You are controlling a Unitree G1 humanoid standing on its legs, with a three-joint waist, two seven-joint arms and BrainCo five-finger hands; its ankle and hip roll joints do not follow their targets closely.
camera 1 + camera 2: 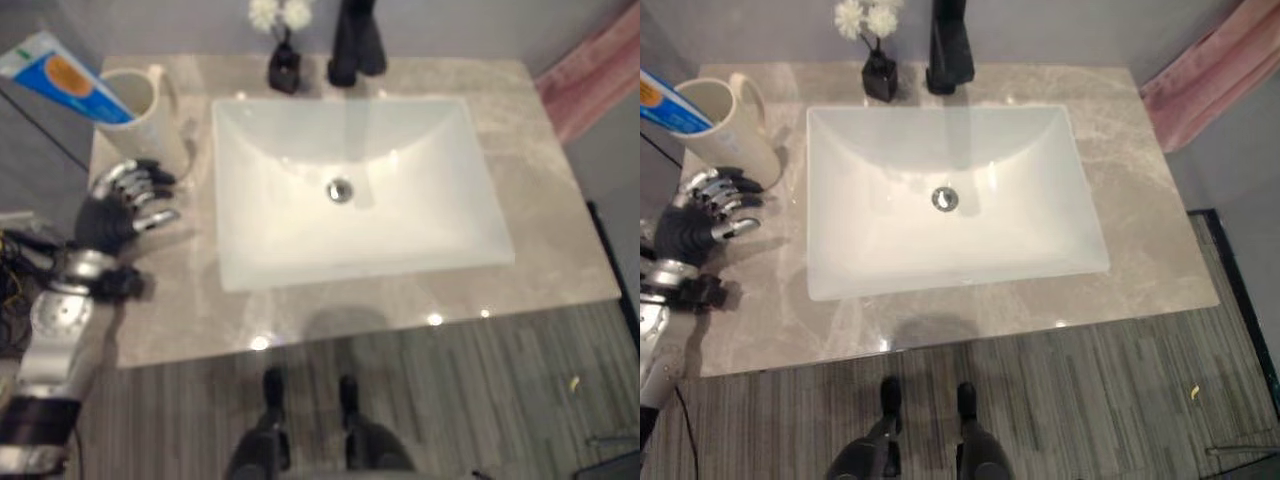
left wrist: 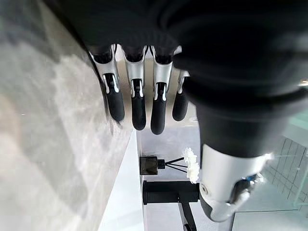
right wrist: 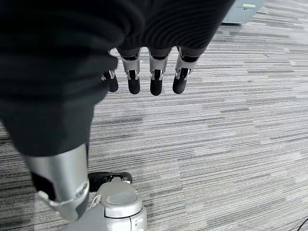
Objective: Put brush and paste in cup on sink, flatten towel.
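Left robot hand (image 1: pixel 118 210) relaxed, empty, just beside cup (image 1: pixel 140 115) holding paste (image 1: pixel 62 76); vase (image 1: pixel 284 68), faucet (image 1: pixel 355 40) behind sink (image 1: pixel 480 225)

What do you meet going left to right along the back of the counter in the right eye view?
Toothpaste tube → cup → flower vase → black tap → pink towel.

the counter (image 1: pixel 560 240) looks like polished beige marbled stone with glints, the sink (image 1: pixel 300 240) smooth glossy white ceramic with a shiny metal drain (image 1: pixel 340 190), the cup (image 1: pixel 150 125) matt cream, the towel (image 1: pixel 590 75) soft pink cloth, the floor (image 3: pixel 231 144) striped grey carpet.
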